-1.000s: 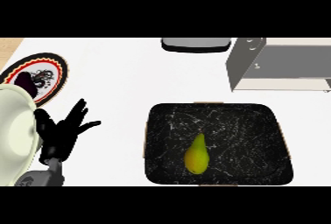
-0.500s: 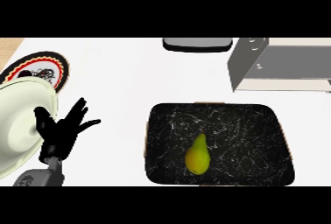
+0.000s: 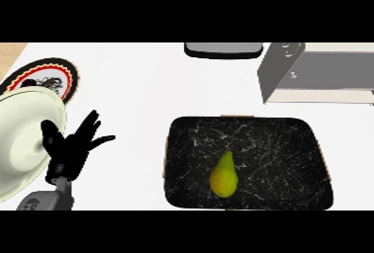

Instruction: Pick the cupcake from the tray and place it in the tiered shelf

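Note:
A black marbled tray [image 3: 292, 143] lies at the lower right of the counter. On it rests a yellow-green pear-shaped item [image 3: 223, 175]; no cupcake shows. The grey tiered shelf [image 3: 314, 74] stands at the upper right, its open side facing me. My left hand [image 3: 70, 146] is at the lower left, fingers spread and pointing up, holding nothing, well to the left of the tray. My right hand does not show.
A large pale green plate [image 3: 22, 143] sits at the left edge, partly behind my left hand. A round plate with a red and black patterned rim [image 3: 45, 79] lies beyond it. A dark grey object [image 3: 223, 49] sits at the top centre.
The pale plate has shifted further into view from the left. My left hand has stayed in nearly the same place, still open.

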Controlling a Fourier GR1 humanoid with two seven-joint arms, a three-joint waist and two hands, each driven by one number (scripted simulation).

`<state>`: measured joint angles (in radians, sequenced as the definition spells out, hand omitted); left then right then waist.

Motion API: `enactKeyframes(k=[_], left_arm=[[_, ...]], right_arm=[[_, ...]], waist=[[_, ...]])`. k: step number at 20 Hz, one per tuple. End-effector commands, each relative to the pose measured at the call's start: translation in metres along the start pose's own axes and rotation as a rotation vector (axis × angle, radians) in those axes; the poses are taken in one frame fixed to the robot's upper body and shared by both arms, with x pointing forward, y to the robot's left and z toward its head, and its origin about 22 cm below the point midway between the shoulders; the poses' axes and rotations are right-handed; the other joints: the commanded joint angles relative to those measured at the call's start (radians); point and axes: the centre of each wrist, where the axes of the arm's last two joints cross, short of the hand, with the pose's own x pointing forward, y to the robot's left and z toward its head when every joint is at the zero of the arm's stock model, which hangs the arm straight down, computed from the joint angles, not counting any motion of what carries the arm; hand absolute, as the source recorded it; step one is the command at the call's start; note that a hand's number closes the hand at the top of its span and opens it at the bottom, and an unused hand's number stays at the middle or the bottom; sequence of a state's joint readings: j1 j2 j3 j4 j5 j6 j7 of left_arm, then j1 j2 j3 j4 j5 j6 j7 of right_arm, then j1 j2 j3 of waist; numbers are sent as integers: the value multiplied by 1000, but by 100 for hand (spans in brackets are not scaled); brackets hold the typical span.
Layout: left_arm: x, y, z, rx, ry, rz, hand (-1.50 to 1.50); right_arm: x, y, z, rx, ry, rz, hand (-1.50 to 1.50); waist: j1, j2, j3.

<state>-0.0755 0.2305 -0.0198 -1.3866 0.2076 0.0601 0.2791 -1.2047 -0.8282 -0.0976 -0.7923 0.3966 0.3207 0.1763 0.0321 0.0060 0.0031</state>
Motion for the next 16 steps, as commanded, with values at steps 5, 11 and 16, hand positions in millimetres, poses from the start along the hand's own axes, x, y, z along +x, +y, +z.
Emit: enactKeyframes(k=[5,11,16], left_arm=[[-20,7,-7,20,66,-5,0],[-11,5,5,14,59,-14,0],[-25,-3,5,27,66,-16,0]], right_arm=[[-15,21,-16,-31,-69,-26,150],[-28,15,-19,11,-54,-12,150],[-30,18,-20,17,-75,42,150]], waist=[[-5,5,-3],[-1,2,-3],[-6,3,-3]])
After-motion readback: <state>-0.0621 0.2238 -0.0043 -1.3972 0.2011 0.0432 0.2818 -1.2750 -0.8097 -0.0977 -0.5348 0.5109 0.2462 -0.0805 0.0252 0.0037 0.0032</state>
